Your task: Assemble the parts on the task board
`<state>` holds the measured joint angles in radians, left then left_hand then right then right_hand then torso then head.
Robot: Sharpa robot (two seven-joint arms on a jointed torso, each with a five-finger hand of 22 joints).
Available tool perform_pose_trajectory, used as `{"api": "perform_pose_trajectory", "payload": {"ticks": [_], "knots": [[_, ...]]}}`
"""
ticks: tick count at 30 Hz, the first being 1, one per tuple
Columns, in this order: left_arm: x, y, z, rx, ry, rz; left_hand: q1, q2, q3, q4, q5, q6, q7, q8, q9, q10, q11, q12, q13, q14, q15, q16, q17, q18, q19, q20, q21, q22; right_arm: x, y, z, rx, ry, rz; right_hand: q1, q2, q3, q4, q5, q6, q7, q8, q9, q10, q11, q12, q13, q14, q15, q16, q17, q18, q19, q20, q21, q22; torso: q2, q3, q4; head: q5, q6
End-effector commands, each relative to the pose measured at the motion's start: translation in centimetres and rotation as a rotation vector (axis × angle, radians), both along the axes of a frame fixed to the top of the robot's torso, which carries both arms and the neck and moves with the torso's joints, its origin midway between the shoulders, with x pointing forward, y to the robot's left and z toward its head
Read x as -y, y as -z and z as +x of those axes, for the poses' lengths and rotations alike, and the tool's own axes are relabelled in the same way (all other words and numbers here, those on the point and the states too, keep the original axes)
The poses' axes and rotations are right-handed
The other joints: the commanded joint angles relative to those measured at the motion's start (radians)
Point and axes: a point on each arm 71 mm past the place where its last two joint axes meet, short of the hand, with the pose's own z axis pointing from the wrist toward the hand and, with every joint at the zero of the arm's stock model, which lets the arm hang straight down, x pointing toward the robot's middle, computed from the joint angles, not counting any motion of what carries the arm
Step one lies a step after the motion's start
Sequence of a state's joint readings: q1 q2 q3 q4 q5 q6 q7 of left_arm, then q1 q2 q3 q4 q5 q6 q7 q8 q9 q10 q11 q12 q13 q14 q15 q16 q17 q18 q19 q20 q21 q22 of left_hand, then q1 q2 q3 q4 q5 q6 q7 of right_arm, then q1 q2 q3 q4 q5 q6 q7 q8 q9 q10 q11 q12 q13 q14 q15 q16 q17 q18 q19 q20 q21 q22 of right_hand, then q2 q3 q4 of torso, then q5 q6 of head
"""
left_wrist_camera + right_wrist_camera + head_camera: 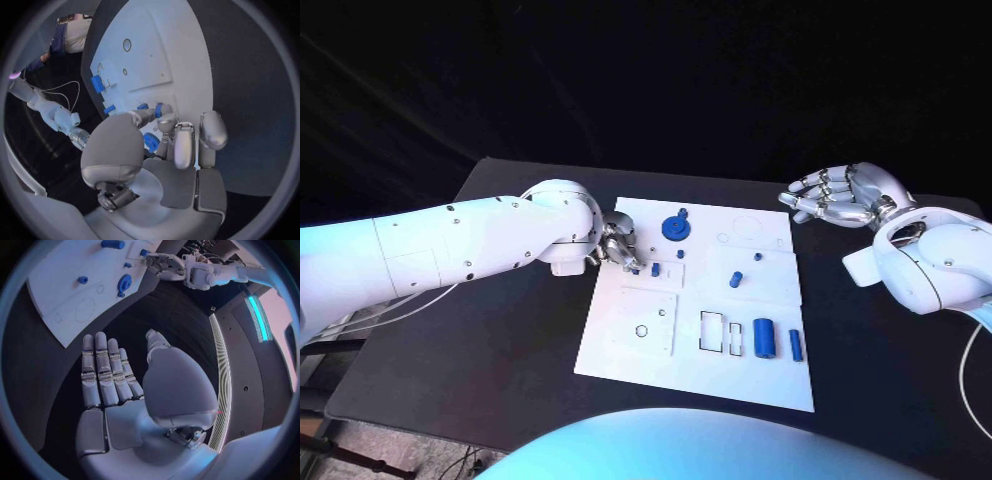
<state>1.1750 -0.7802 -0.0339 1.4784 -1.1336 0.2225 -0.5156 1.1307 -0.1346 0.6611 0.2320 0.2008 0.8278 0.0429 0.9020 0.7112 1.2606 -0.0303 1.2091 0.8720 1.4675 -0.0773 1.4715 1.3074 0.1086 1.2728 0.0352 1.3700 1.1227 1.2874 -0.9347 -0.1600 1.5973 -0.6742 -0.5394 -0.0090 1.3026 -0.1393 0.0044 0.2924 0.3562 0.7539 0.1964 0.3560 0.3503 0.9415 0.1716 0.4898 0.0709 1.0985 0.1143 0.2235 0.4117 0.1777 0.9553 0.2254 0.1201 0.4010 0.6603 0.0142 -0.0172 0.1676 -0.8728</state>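
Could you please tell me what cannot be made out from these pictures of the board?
- Left hand, head view: its fingers cover a small blue piece, so a grip cannot be confirmed.
- Left wrist view: fingers hide most of a blue piece; its shape is unclear.
- Right wrist view: the white board is cut off by the circle's rim.

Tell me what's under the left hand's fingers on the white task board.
A small blue part sits between the left hand's fingers above the white task board; whether it is gripped, and the board beneath, is covered.
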Motion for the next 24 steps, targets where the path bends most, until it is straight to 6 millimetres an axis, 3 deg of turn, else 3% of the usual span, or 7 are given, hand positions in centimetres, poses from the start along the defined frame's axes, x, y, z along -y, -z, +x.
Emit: {"api": "perform_pose_trajectory", "payload": {"ticks": [1, 24], "knots": [[0.44, 0.92, -0.65, -0.042, 0.024, 0.006, -0.016, -0.005, 0.073, -0.065, -0.002, 0.003, -0.007, -0.007, 0.001, 0.007, -0.001, 0.004, 0.0, 0.048, -0.008, 0.005, 0.026, -0.014, 0.006, -0.001, 0.005, 0.002, -0.15, 0.01, -0.05, -0.001, -0.016, 0.001, 0.001, 0.008, -0.007, 0.001, 0.004, -0.006, 0.04, 0.003, -0.001, -0.007, -0.002, 0.005, -0.001, -0.005, 0.004, -0.004, -0.001, 0.004, -0.004, 0.006, -0.004, -0.001, 0.0, 0.0001, 0.0006, -0.001, 0.0], [0.23, 1.03, -0.45, -0.047, 0.018, 0.012, -0.1, -0.042, -0.03, 0.001, -0.001, 0.02, -0.011, -0.012, 0.002, 0.008, -0.005, 0.003, -0.001, 0.048, -0.012, 0.005, 0.027, -0.014, 0.006, -0.007, 0.001, 0.0, 0.01, 0.01, -0.05, 0.001, -0.014, 0.0, 0.0, 0.009, -0.009, 0.001, 0.004, -0.007, 0.04, 0.005, -0.001, -0.008, -0.002, 0.007, -0.001, -0.005, 0.004, -0.005, -0.001, 0.004, -0.004, 0.006, -0.004, -0.002, 0.0, -0.0006, 0.001, -0.003, 0.0]]}}
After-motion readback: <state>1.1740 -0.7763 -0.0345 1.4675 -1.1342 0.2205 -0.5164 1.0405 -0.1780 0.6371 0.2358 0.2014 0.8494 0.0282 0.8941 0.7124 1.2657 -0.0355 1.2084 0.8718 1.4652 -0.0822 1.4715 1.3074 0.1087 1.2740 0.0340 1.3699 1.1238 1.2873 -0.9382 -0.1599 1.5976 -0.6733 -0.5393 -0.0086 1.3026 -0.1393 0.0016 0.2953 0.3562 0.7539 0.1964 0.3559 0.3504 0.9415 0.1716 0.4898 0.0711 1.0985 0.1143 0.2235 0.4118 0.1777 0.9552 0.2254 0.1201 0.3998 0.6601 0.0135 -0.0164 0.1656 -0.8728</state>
